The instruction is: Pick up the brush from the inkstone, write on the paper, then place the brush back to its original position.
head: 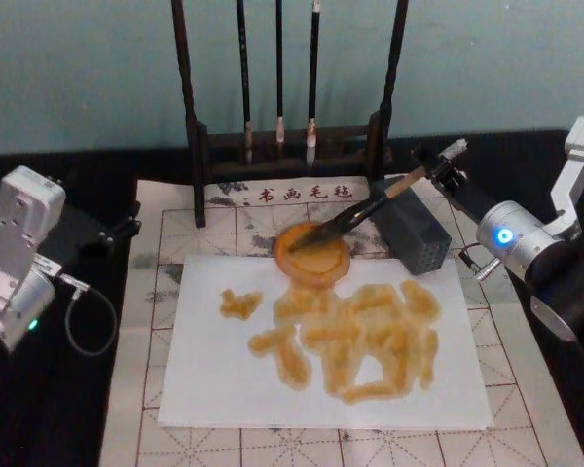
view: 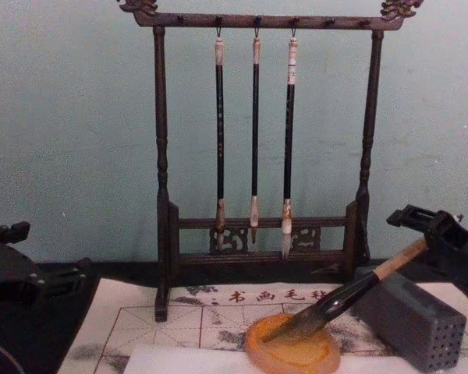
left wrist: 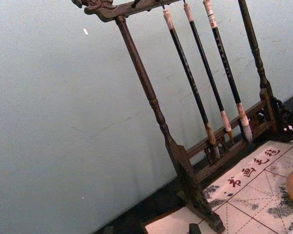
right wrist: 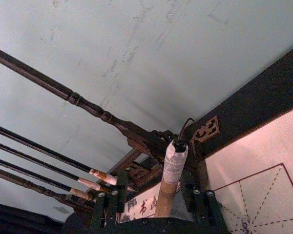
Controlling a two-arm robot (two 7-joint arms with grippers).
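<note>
White paper sheet, daubed with amber strokes, lies just before the round orange-amber inkstone. The left gripper is parked well left of the inkstone. The large bamboo-handled brush rests its dark tip in the inkstone, slanting right over a grey holed block. The right gripper straddles its handle just below the white cap, fingers apart.

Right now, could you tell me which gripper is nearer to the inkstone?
Right. The right gripper sits at the upper end of the brush, behind and right of the inkstone; the left gripper is farther, past the mat's left edge.
</note>
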